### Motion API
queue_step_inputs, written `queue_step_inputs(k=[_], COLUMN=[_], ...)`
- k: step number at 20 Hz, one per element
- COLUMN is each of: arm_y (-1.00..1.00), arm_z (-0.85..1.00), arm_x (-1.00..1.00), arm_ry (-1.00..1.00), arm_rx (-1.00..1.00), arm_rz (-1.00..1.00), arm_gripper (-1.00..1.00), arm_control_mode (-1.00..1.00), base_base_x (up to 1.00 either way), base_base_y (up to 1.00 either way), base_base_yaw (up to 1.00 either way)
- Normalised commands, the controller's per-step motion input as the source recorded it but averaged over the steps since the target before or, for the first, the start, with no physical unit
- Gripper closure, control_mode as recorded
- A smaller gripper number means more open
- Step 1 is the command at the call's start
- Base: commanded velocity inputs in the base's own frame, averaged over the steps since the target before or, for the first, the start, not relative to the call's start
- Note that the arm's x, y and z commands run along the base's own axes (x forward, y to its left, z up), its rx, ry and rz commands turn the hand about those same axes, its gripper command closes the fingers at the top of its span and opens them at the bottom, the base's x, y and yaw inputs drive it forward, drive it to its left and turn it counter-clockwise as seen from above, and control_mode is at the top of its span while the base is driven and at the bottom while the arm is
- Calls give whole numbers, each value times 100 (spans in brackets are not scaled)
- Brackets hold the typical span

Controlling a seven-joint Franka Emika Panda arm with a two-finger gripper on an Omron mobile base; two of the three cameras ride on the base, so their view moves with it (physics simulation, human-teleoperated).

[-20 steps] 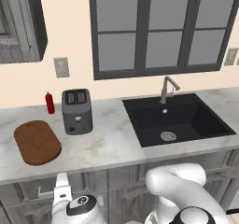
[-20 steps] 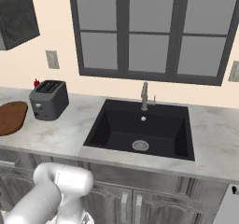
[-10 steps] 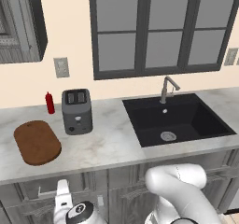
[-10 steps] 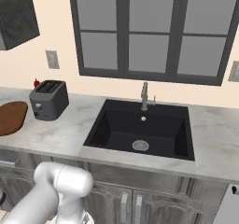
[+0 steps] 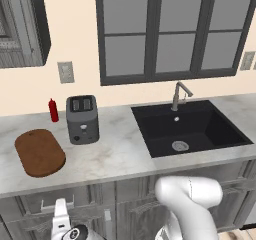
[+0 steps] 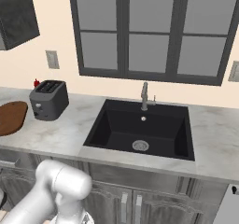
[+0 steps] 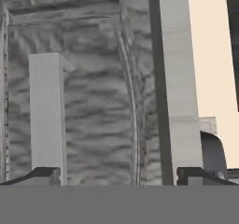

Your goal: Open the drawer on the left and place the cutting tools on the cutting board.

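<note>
The step in hand is judged to be the reach for the drawer [image 5: 55,204] under the left stretch of counter, whose grey wood-grain front sits shut below the cutting board [image 5: 39,152]. In the hand view the gripper [image 7: 119,175] has its two dark finger tips spread wide with nothing between them, and the drawer's silver bar handle [image 7: 45,113] runs up the picture close to the left tip, not centred in the gap. The view is rolled, so the bar that lies level in the room reads as upright here. To do this step well, the robot should probably shift the hand sideways until the bar lies midway between the tips, keep the fingers square across it, and push in far enough for the pads to pass behind the bar before closing. The pull should then run straight out from the front, since an angled tug could let the slim bar slip out. The cutting tools are presumably inside the closed drawer, so their position cannot be told. The reddish-brown board lies bare on the counter left of the toaster [image 5: 82,119], ready to receive them.
</note>
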Motion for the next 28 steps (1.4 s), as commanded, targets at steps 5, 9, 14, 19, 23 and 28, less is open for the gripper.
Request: queue_step_inputs(k=[5,9,14,19,23,28], arm_y=[22,13,2,0,0,0], arm_z=[-24,-6,-11,-7,-18,-16], arm_x=[19,22,13,0,0,0], arm_ry=[-4,0,-1,-2,-4,-2], arm_rx=[0,0,0,0,0,0], arm_rz=[-13,-13,-10,0,0,0], arm_gripper=[-100,-100,-100,-100,-100,-100], arm_control_mode=[-100,-100,-100,-100,-100,-100], base_base_x=[0,0,0,0,0,0], base_base_y=[0,0,0,0,0,0], base_base_yaw=[0,0,0,0,0,0])
